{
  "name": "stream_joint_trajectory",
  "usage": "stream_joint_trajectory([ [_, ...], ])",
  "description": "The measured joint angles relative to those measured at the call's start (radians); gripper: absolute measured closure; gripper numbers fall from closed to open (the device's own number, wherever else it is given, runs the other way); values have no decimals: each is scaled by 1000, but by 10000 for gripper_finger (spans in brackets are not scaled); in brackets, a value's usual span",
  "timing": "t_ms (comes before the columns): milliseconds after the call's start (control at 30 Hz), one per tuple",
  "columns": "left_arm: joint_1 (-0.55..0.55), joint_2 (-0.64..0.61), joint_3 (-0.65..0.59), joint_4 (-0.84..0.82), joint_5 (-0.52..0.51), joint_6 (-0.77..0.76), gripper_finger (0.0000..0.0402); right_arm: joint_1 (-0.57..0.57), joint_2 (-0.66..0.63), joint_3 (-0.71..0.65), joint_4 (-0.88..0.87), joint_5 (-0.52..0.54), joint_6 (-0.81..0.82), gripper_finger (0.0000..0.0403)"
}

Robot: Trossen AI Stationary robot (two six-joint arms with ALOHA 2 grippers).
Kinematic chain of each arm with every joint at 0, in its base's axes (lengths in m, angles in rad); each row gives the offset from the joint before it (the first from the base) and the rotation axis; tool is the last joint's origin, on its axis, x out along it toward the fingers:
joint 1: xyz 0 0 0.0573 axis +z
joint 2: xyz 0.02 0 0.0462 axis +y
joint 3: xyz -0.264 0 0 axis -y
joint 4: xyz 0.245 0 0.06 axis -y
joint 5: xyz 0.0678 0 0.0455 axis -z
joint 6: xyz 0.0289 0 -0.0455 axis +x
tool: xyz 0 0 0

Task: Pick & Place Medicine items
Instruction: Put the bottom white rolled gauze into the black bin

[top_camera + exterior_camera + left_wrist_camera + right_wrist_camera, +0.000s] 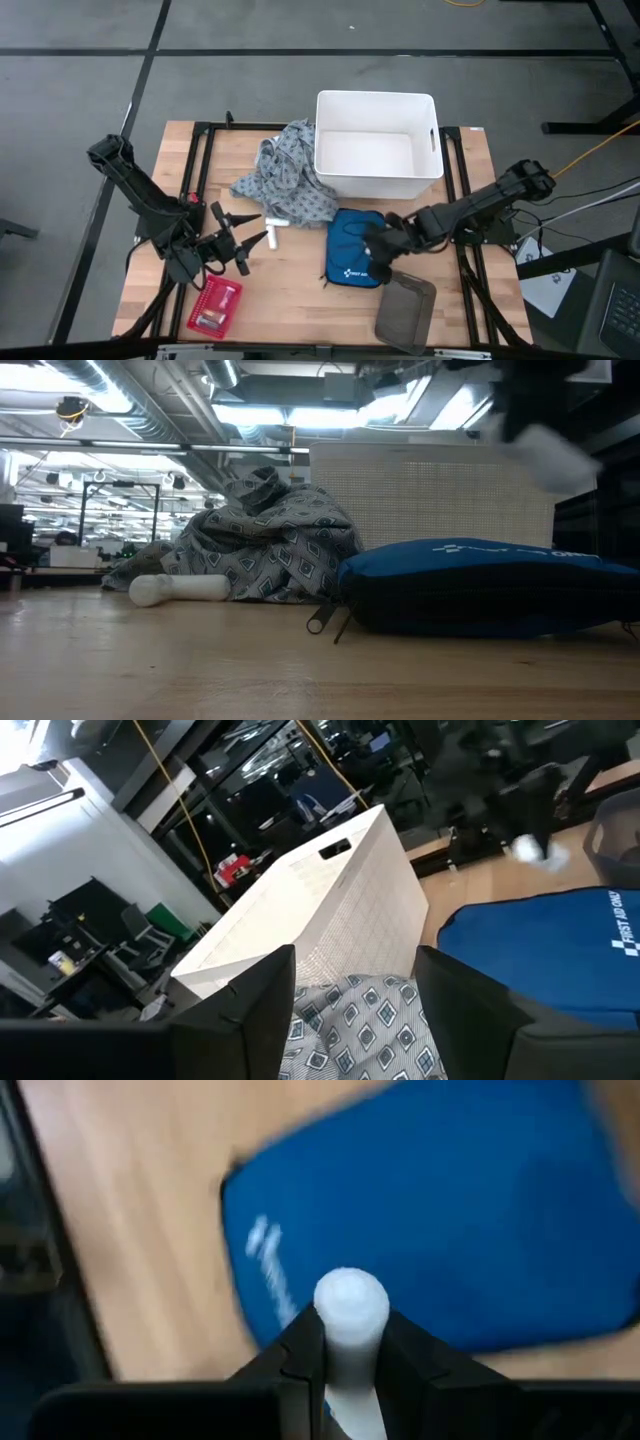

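In the right wrist view my right gripper [350,1355] is shut on a white cylinder-shaped medicine roll [351,1305], in the air over the blue first-aid pouch [450,1210]. From above, that gripper [372,246] hovers over the pouch [352,250]. A second white roll [180,588] lies on its side on the wood beside the grey patterned cloth [270,545]. My left gripper [248,240] is open, just left of that roll [276,222], and touches nothing. Its fingers [255,1010] point toward the cloth and the white bin [320,910]. My right gripper pinches the white roll between its two fingers, around the middle of the roll's length [352,1345]. The roll lies across the fingers, and its ends stick out to the sides. It is lifted clear above the blue pouch.
The white bin [378,145] stands at the table's far edge, with the cloth [285,180] heaped to its left. A red tray [215,305] with small items sits near the front left. A grey plastic tray [405,312] lies in front of the blue pouch. Bare wood shows between red tray and pouch.
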Motion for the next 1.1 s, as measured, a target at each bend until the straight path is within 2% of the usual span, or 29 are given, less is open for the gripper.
stream_joint_trajectory([
  [133, 0, 0, 0, 2, 0, -1, 199, 36, 1, 0, -49, -143, 51, 340],
  [233, 0, 0, 0, 2, 0, -5, 200, 54, 13, 0, -72, -212, 73, 340],
  [500, 0, 0, 0, 2, 3, -12, 201, 86, 24, -2, -99, -269, 88, 340],
  [767, 0, 0, 0, 2, 17, -13, 203, 119, 69, -143, -45, -495, 145, 340],
  [933, 0, 0, 0, 2, 34, -18, 203, 118, 71, -176, -23, -475, 158, 329],
  [1100, 0, 0, 0, 2, 34, -19, 203, 118, 71, -176, 37, -450, 163, 276],
])
